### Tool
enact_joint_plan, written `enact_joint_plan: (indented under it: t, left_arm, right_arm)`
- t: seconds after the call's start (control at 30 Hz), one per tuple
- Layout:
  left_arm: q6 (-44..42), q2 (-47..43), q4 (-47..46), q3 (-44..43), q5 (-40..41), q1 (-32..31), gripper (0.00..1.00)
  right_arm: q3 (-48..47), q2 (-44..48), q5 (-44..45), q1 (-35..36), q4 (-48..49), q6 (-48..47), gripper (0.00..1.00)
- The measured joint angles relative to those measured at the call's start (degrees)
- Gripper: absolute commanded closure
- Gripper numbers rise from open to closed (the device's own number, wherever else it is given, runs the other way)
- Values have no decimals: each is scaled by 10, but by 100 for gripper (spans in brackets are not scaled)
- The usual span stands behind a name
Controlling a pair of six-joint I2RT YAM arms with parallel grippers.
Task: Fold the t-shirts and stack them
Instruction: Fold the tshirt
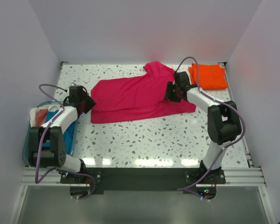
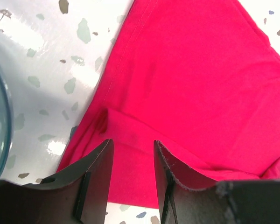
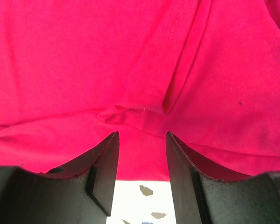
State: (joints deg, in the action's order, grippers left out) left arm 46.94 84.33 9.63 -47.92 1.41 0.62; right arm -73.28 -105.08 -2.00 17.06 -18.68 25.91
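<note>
Enclosure: plain white walls on three sides; pale speckled surface [image 1: 144,135], with both arm bases at its near edge.

Item 1, magenta t-shirt [image 1: 135,98]: lies mid-surface, spread flat and not yet folded small. Its long axis runs left to right, tilted slightly. A straight edge faces left. A lobe juts toward the far right, sleeve or neck, cannot tell which.

Item 2, blue bin [image 1: 25,149]: sits at the left edge beside the left arm and holds mixed cloth.

Item 3, orange t-shirt [image 1: 209,76]: lies at the far-right corner, folded to a flat rectangle just beside the magenta one.

Item 4, left fingers [image 2: 95,177]: parted about halfway, with nothing between them. They sit over the shirt's left end, near its near corner, where a small crease lies just ahead of the tips.

Item 5, right fingers [image 3: 105,163]: parted likewise and holding nothing. They sit over the shirt's right end, with a small pucker of cloth just ahead.

Relation: one arm stands at each end of the long axis. The next fold likely calls for pinching both ends together.
</note>
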Motion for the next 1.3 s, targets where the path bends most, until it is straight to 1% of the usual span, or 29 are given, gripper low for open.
enact_joint_plan:
  t: [0.23,0.37,0.4,0.47,0.5,0.6,0.63,0.73,0.97,1.3]
  left_arm:
    - [0,-6,8,24,0,-16,56]
    - [0,-6,8,27,1,-18,56]
    - [0,-6,8,27,1,-18,57]
    - [0,-6,8,27,1,-18,57]
    - [0,-5,7,27,2,-18,57]
    - [0,4,7,27,3,-18,59]
    - [0,9,7,27,3,-18,60]
    - [0,25,7,27,4,-18,62]
    - [0,49,4,25,6,-18,68]
    - [4,84,-3,-3,6,-18,78]
  right_arm:
    - [-50,-65,14,0,-2,2,55]
    - [-62,-87,22,0,-7,3,61]
    - [-65,-90,24,0,-7,3,66]
    - [-69,-93,26,0,-8,5,71]
    - [-70,-94,26,0,-9,7,78]
    - [-81,-98,26,0,-10,10,88]
    - [-84,-99,26,0,-10,11,92]
    - [-90,-100,25,0,-10,12,100]
    - [-120,-108,24,0,-10,12,100]
    - [-155,-139,12,1,-10,10,100]
